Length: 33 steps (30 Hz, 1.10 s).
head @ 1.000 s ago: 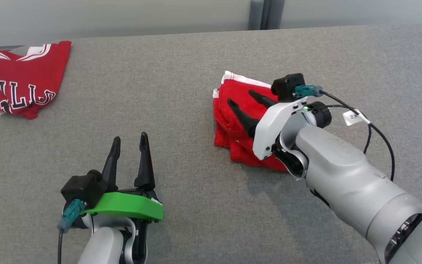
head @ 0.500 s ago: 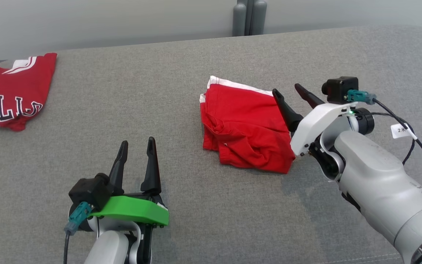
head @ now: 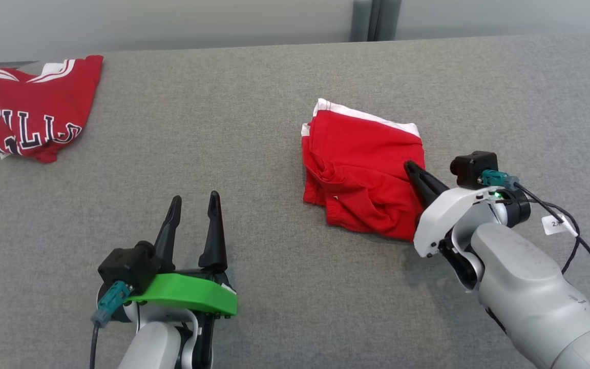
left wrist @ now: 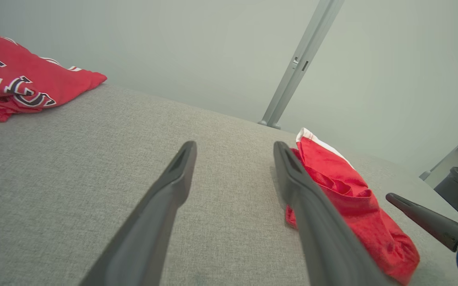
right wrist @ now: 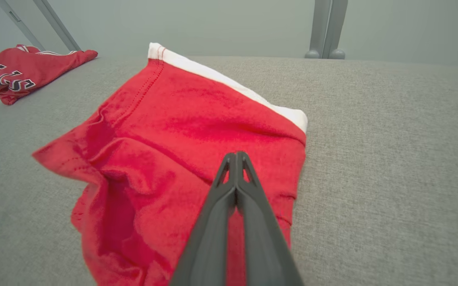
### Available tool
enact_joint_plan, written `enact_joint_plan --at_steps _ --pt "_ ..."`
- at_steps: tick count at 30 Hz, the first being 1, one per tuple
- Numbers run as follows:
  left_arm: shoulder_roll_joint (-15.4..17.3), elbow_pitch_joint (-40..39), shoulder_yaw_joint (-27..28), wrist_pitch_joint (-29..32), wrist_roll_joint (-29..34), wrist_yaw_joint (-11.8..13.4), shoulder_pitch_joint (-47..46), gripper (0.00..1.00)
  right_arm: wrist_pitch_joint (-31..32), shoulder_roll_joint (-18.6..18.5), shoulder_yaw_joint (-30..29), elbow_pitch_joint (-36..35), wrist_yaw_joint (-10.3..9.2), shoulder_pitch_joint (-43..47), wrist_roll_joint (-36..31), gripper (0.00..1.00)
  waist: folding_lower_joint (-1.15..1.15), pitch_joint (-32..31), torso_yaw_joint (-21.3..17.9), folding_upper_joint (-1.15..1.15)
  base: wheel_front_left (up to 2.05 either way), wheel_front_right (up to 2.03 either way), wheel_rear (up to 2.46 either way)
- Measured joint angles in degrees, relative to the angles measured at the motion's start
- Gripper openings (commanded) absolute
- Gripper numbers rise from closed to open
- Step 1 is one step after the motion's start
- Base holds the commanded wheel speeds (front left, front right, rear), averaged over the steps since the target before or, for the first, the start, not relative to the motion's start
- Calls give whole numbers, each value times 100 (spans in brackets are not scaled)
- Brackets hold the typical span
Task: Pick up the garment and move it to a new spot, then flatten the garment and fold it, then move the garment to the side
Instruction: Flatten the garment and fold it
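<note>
Folded red fabric garment with white hem (head: 364, 169) lies mid-right on grey textile surface (head: 233, 118); bare surface borders every edge. Right gripper (head: 412, 168): 2 fingers pressed together over garment's right edge. Left gripper (head: 194, 199): spread wide.

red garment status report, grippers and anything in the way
Left gripper open, apart from the cloth. Right gripper shut, fingers over right edge of red garment, no fabric seen pinched. Red lettered jersey far left, out of the way.
</note>
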Motion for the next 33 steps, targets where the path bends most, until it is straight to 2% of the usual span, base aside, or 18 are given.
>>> enact_joint_plan --at_steps 6,10,18,29,33 --pt "4 3 -22 -1 -9 0 -15 100 0 185 -235 -42 0 64 -388 0 0 92 196 0 0 0 0" --pt "1 8 -63 -1 -25 -1 -53 100 0 323 -219 218 0 33 -536 0 0 152 326 0 0 0 0" --pt "-9 31 -97 -24 -64 -1 -112 100 -1 666 356 342 0 -153 -511 0 0 286 584 0 0 0 0" --pt "-19 46 -55 -34 -87 -1 -158 100 -1 735 1344 347 0 -183 -503 0 0 398 678 0 0 0 0" --pt "-20 51 -46 -35 -87 -1 -170 100 -1 739 1451 265 0 -193 -552 0 0 404 642 0 0 0 0"
